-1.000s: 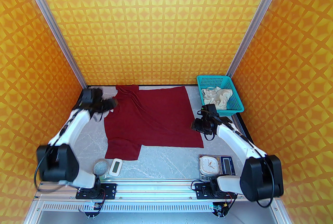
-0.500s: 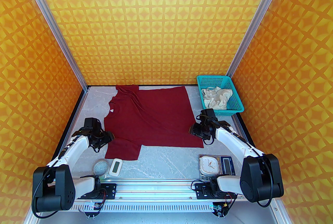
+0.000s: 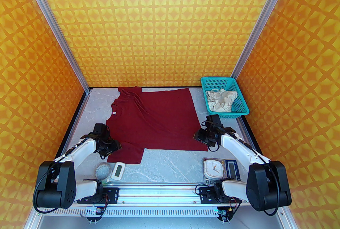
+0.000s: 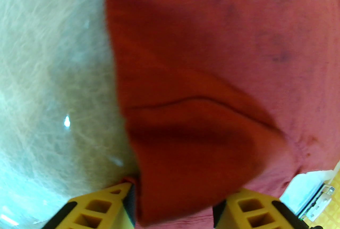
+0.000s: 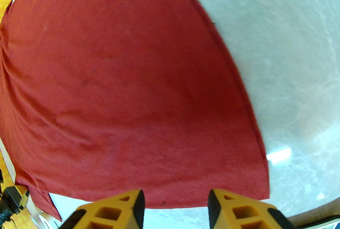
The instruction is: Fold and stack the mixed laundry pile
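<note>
The top camera sits high behind the arm bases and looks down and forward over the worktop (image 3: 170,161) to the patterned back wall. The left wrist camera hangs very close over the dark red shirt (image 3: 159,121) at its near left edge (that picture is blurred), sighting past the left claw (image 4: 176,196). The right wrist camera looks past the right claw (image 5: 175,196) at the shirt's near right corner. All three views share shirt and worktop.

Red shirt (image 3: 159,119) flat ctr; shorts (image 3: 221,100) (cream) in basket (image 3: 217,79).
</note>
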Available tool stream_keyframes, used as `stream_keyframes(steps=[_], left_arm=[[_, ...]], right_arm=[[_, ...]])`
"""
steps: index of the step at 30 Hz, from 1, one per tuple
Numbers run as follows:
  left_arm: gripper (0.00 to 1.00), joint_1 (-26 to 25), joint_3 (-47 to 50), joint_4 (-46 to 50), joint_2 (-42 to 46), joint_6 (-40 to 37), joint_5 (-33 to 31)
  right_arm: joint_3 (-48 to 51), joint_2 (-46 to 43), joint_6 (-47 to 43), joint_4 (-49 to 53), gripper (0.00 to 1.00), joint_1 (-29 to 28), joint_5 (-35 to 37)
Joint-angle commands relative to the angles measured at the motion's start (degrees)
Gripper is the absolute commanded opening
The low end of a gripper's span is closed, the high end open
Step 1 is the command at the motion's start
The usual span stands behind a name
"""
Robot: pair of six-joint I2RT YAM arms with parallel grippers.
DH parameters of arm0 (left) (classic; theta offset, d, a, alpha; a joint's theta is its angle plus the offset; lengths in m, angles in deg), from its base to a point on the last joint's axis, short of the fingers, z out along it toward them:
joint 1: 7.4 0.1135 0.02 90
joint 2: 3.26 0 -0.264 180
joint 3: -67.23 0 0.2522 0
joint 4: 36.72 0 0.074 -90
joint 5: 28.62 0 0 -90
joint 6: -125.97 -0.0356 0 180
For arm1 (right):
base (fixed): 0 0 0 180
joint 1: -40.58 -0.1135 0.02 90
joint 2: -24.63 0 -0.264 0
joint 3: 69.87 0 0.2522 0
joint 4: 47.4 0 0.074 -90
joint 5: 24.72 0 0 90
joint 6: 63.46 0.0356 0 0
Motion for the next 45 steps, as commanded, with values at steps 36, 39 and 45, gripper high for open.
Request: stream_keyframes(steps=[36, 39, 45], left_arm=[[0.00, -6.39, -6.92, 6.95, -2.43, -1.11, -11.49], [0.00, -6.61, -7.29, 7.91, -0.67, -0.98, -10.66], [0.00, -6.86, -7.79, 10.13, 3.82, -0.12, -7.08]], right_arm=[[6.42, -1.83, 8.15, -0.58, 0.46, 9.59, 1.25], [7.06, -0.99, 8.51, -0.61, 0.45, 9.54, 0.58], [9.17, 0.51, 10.02, -3.77, 0.41, 9.54, -3.25]])
